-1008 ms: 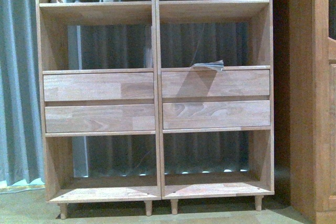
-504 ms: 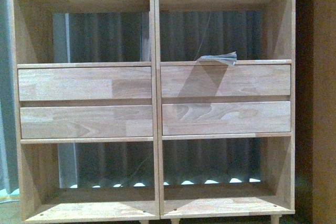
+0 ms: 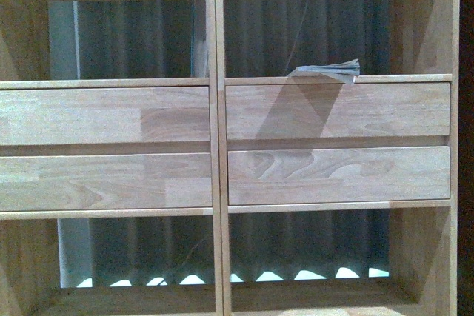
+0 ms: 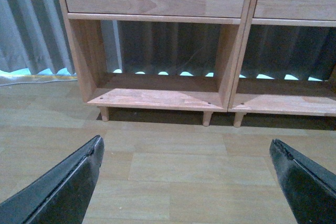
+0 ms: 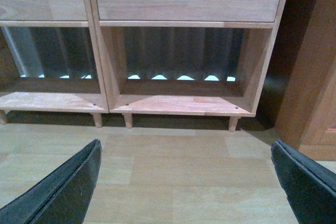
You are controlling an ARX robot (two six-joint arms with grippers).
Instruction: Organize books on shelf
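Front view: the shelf (image 3: 216,146) fills the frame, with two columns split by a central upright. Each column carries two plain drawer fronts (image 3: 337,110), one above the other, with an open compartment above and another below. One book (image 3: 327,71) is found lying flat on the board directly over the right column's upper drawer, in the open compartment there, towards the middle of that column. Its near edge reaches the front lip of the board and its pages look slightly fanned or curled; its cover cannot be read. It casts a dark angled shadow down the drawer front beneath it. A pleated grey curtain (image 3: 133,38) shows through the open back. Neither arm appears in this view. Left wrist view: the left gripper (image 4: 185,141) hangs over the pale wood floor (image 4: 173,166), short of the shelf, facing the left column's bottom compartment and its peg legs (image 4: 104,114). Its black fingers (image 4: 63,192) are spread wide with nothing between them. Right wrist view: the right gripper (image 5: 185,142) hangs likewise over the floor, facing the right column's bottom compartment. Its fingers (image 5: 310,182) are also spread wide and hold nothing. A darker brown cabinet (image 5: 315,77) stands just beside the shelf's outer right side. Both bottom compartments seen from the wrists hold no book.
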